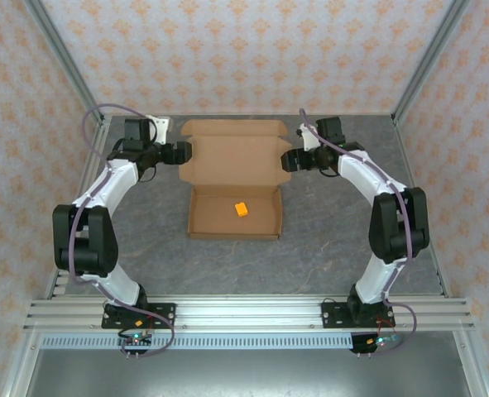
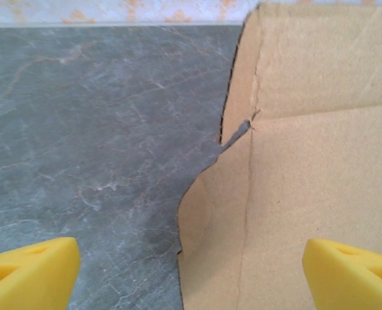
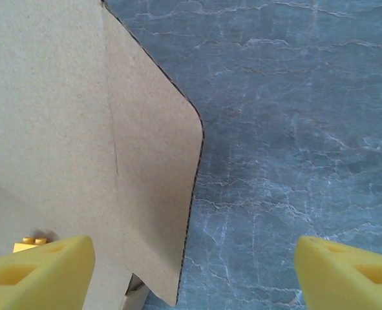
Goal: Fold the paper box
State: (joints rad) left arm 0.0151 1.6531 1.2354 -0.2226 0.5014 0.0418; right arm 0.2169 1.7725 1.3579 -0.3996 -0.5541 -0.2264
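Left gripper (image 1: 184, 155), gaping and empty, is hovering at nine o'clock of the paper box (image 1: 227, 180) on the table (image 1: 335, 240), its tray (image 1: 215, 217) standing formed, its lid (image 1: 232, 153) lying open toward twelve o'clock awaiting closure; right gripper (image 1: 286, 160), likewise gaping and empty, is flanking three o'clock.

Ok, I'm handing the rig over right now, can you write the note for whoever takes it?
Grippers: the left gripper is open at the lid's left edge, and the right gripper is open at its right edge. Neither is clamping anything.
Things: the paper box is mid-table, with its lid open on the far side. A small orange piece lies in the tray.
Done: tray walls are up.
Left: tuck the lid's side flaps and close the lid.
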